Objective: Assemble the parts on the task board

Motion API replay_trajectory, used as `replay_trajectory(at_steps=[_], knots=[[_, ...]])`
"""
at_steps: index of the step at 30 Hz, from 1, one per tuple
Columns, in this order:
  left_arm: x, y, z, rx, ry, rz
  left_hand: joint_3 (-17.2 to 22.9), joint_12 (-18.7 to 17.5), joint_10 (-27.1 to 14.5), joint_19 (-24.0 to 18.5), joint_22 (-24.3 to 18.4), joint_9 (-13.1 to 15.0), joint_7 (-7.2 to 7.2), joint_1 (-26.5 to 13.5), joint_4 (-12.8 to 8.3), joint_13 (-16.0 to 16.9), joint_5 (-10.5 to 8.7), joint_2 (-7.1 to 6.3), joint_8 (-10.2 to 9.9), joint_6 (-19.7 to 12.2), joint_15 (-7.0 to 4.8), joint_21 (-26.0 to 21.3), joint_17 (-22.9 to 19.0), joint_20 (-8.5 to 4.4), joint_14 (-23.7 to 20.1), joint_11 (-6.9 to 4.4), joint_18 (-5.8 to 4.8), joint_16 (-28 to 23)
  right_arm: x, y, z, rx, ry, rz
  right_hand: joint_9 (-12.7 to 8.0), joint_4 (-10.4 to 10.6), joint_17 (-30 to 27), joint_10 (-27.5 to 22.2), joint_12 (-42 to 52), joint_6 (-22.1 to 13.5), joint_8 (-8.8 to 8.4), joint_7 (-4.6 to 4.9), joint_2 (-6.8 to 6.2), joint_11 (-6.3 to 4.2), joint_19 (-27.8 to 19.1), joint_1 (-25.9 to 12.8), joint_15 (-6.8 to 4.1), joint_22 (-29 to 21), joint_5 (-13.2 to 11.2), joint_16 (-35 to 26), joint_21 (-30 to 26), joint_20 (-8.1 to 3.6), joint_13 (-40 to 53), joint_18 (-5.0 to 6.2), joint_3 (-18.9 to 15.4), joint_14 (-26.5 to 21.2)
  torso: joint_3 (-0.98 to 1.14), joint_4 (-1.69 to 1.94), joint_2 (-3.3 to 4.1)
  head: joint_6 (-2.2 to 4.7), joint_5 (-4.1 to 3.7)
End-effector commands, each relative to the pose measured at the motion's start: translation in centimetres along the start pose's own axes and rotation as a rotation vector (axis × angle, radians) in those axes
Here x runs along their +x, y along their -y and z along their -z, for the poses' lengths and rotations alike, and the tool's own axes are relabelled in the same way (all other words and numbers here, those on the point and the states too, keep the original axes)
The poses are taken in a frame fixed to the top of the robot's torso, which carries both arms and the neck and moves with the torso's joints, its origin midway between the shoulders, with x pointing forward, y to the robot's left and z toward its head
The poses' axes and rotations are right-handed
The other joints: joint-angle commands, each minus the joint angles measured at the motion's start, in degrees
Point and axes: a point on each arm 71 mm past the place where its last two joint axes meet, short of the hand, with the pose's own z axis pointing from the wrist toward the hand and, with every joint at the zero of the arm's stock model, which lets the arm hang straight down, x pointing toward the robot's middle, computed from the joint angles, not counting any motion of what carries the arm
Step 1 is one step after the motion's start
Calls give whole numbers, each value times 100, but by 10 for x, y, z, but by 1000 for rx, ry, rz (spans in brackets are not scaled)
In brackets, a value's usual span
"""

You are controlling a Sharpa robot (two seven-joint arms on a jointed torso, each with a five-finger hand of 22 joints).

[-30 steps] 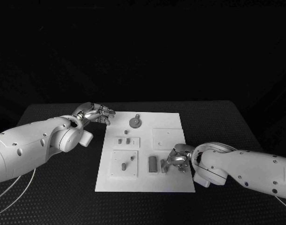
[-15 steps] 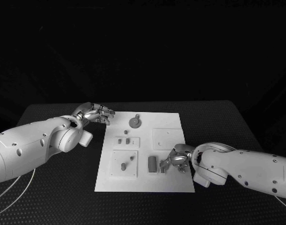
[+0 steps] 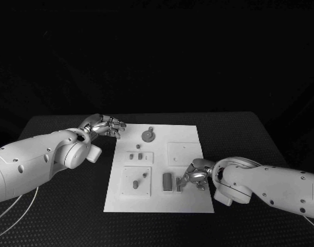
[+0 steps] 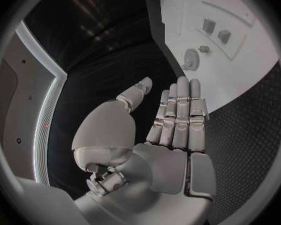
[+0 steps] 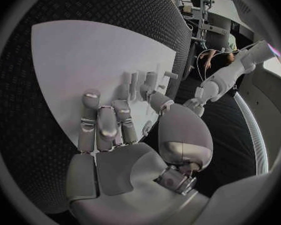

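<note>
Resting over the near right part of the white task board (image 3: pixel 157 198), my right hand (image 3: pixel 195 176) has its silver fingers curved down beside two upright grey bar-shaped parts (image 3: pixel 168 181). From the head camera I cannot tell whether the fingertips grip one of them. My right wrist camera shows what the head view hides: the thumb and fingertips (image 5: pixel 123 92) lie among these slim bars (image 5: pixel 152 80), touching or nearly so, though a firm grip is not plain. Just beyond my right hand lies a flat square plate (image 3: pixel 182 152) on the smooth board. Farther off, near my left hand (image 3: pixel 106 125), sits a round toothed gear (image 3: pixel 148 135). My left hand hovers over the textured black table (image 3: pixel 60 206) beside the board's far left corner, holding nothing; its wrist camera shows the fingers (image 4: pixel 180 117) straight and together, thumb apart, the gear (image 4: pixel 191 59) ahead of the fingertips.
</note>
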Motion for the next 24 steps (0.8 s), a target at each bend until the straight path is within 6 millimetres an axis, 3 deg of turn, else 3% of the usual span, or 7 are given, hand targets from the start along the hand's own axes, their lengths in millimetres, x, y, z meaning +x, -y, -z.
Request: replay_trajectory(at_steps=[1, 6, 12, 18, 21, 24], knots=[[1, 1, -1, 9, -6, 6, -1, 27, -38, 7, 6, -6, 6, -54, -9, -6, -21, -21, 24, -47, 15, -22, 6, 22, 16, 9, 10, -19, -5, 1, 2, -128, -20, -63, -18, -28, -58, -82, -53, -100, -38, 38, -48, 8, -19, 7, 9, 88, -17, -44, -30, -12, -36, 118, 19, -73, -1, 1, -5, 47, 11], [-1, 1, -2, 14, 6, 3, -1, 29, -36, 6, 6, -6, 5, -55, -10, -6, -21, -23, 26, -45, 15, -22, 8, 22, 16, 8, 9, -20, -36, -8, 5, -248, 40, -84, -46, -80, -206, -209, -75, -307, -132, 129, -34, 96, -87, 23, 91, 93, -19, -71, -63, 24, -48, 118, 11, -215, 4, -12, -6, 130, 21], [-3, 1, -5, 9, 12, 35, 1, 37, -26, 2, 6, -3, 0, -52, -12, -3, -21, -20, 36, -33, 15, -24, 11, 23, 13, 4, 9, -24, -89, -14, 2, -342, 167, -165, -47, -115, -359, -266, -79, -362, -148, 155, -7, 123, -136, 26, 119, 96, -20, -98, -83, 52, -39, 118, -2, -341, 2, -13, -24, 319, -12], [-10, -1, -8, 4, 33, 86, 16, 65, 13, -33, 2, 16, -49, -41, -27, 7, -21, 23, 104, 76, 24, -37, 22, 33, -16, -9, 0, -59, -130, -9, -15, -376, 284, -299, -55, -396, -554, -663, -434, -582, -213, 243, 196, 211, -637, 43, 209, 46, -17, -491, -394, 289, -243, 97, -40, -813, 2, -39, -117, 499, 14], [-13, -1, -10, 6, 29, 134, 31, 90, 51, -89, -11, 18, -72, -30, -43, 15, -21, 48, 129, 120, 44, -51, 13, 49, -67, -23, -11, -120, -147, -13, -26, -390, 296, -361, -62, -474, -749, -953, -867, -711, -250, 302, 295, 276, -1061, 34, 278, -69, -11, -953, -741, 454, -558, 29, 9, -1196, -1, -48, -163, 586, 20], [-19, 1, -16, 24, 31, 212, 61, 101, 64, -263, -73, -2, -60, -26, -68, 15, -44, 91, 114, 95, 115, -65, -28, 110, -171, -29, -32, -293, -161, -12, -34, -414, 317, -429, -80, -421, -1118, -1526, -1635, -971, -330, 459, 452, 458, -1770, -73, 477, -336, -14, -1841, -1378, 698, -1151, -120, 74, -1851, -11, -64, -207, 709, 45]])
